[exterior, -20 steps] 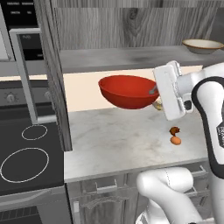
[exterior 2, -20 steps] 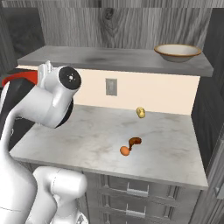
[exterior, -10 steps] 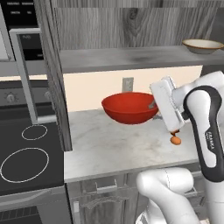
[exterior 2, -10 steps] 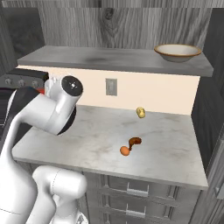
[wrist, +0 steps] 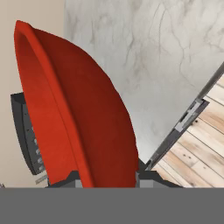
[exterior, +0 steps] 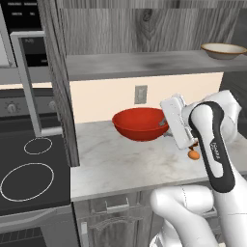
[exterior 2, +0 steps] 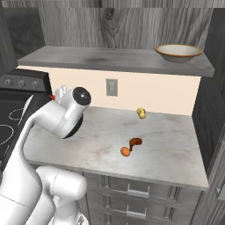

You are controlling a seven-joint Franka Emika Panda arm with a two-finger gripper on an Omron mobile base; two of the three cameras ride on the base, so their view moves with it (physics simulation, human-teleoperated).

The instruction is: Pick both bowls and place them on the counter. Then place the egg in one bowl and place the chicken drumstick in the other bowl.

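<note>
One red bowl (exterior: 140,123) low over the table (exterior: 120,164), left of centre, its rim clamped between the fingers (wrist: 107,177). Further right, egg (exterior 2: 125,151) and chicken drumstick (exterior 2: 135,142) lying on the table, just beside each other. Up on the shelf (exterior 2: 110,59), far right, beige bowl (exterior 2: 178,52).

White arm bent low and forward, gripper (wrist: 107,177) apparently clamped on something between its fingers.
</note>
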